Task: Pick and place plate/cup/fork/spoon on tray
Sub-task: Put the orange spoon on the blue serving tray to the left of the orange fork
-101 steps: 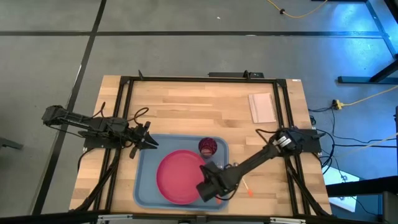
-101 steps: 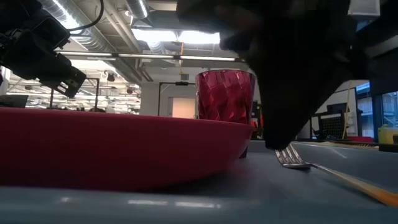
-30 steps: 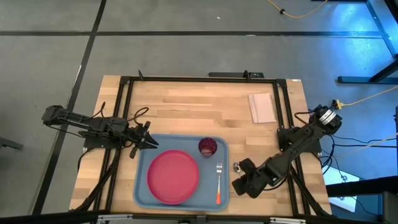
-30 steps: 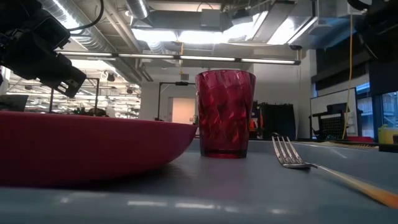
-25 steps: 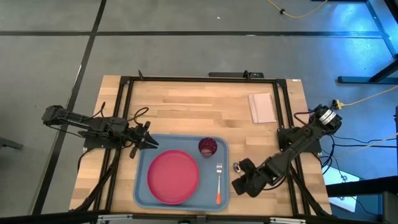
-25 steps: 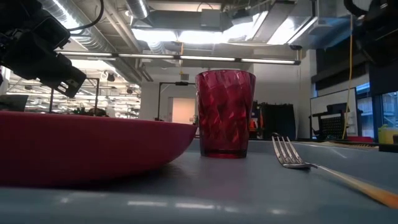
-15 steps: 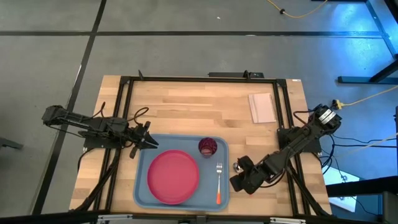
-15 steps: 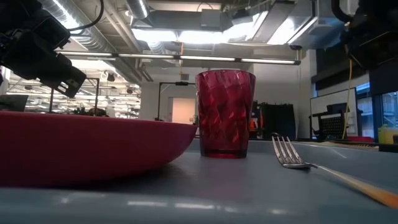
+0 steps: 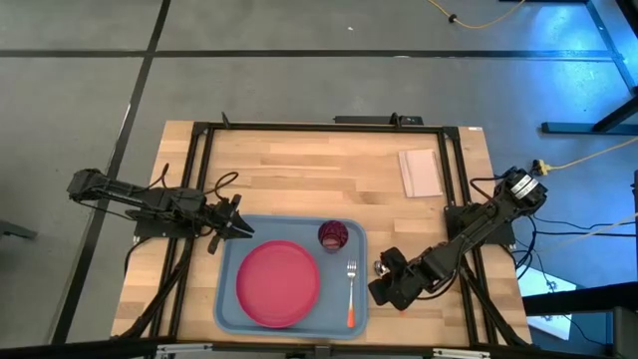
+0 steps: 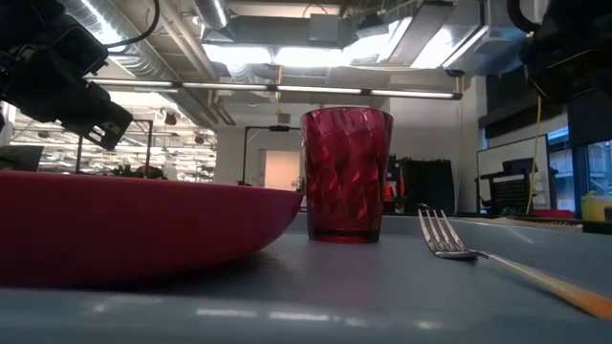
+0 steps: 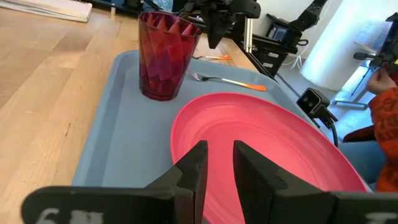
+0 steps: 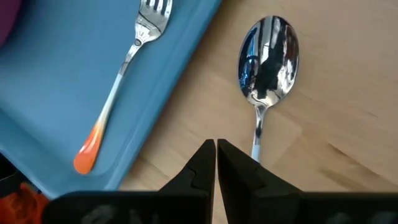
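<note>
The light blue tray (image 9: 231, 299) lies at the table's near edge. It holds the pink-red plate (image 9: 278, 282), the dark red cup (image 9: 332, 236) standing at its far right corner, and the fork (image 9: 351, 291) lying flat to the right of the plate. The spoon (image 12: 268, 46) lies on the bare wood just right of the tray's rim. My right gripper (image 12: 216, 149) is shut and points down over the spoon's handle (image 12: 257, 134), whose near part passes out of sight behind the fingers. My left gripper (image 11: 219, 158) waits at the tray's far left corner, fingers a narrow gap apart.
A pale rectangular sheet (image 9: 421, 172) lies at the table's far right. Black frame rails (image 9: 299, 128) run along the table's edges. Bare wood stretches across the far half. A person's orange sleeve (image 11: 385, 106) shows beyond the table's near side.
My right gripper has moved right from over the tray to over the spoon, staying shut. Plate, cup, fork and spoon lie as before.
</note>
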{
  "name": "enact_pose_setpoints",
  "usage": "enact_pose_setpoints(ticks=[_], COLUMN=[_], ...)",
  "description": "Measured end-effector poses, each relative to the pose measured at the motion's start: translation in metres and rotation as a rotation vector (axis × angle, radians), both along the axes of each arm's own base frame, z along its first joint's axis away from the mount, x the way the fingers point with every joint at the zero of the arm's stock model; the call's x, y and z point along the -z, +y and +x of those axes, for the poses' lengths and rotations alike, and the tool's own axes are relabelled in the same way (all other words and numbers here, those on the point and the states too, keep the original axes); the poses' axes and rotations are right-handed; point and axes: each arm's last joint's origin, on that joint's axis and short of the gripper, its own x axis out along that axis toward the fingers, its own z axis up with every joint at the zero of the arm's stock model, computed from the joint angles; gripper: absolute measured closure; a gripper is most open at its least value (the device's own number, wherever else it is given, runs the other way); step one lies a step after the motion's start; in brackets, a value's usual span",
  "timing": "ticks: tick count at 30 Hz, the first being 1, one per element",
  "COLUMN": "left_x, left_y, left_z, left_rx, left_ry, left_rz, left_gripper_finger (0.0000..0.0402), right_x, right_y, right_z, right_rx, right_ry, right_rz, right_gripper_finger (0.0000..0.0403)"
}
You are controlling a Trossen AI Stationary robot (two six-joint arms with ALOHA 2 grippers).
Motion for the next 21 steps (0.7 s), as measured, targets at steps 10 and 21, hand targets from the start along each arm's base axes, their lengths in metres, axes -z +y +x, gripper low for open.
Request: enact_pose_setpoints(ticks=[10,21], left_x=[0.0000,0.0000], left_y=[0.0000,0.0000], left_z=[0.0000,0.0000], left_rx=[0.000,0.001], left_ry=[0.000,0.000], left_rz=[0.000,0.000], left_gripper_finger=[0.0333,0.0333], right_x=[0.0021,0.0034], right_y=[-0.0051,0.0017], right_z=[-0.0039,-0.0067], right_rx=[0.140,0.107], right_ry=[0.025,0.034], right_rz=[-0.032,-0.004], right_gripper_finger=[0.0323,0.0250])
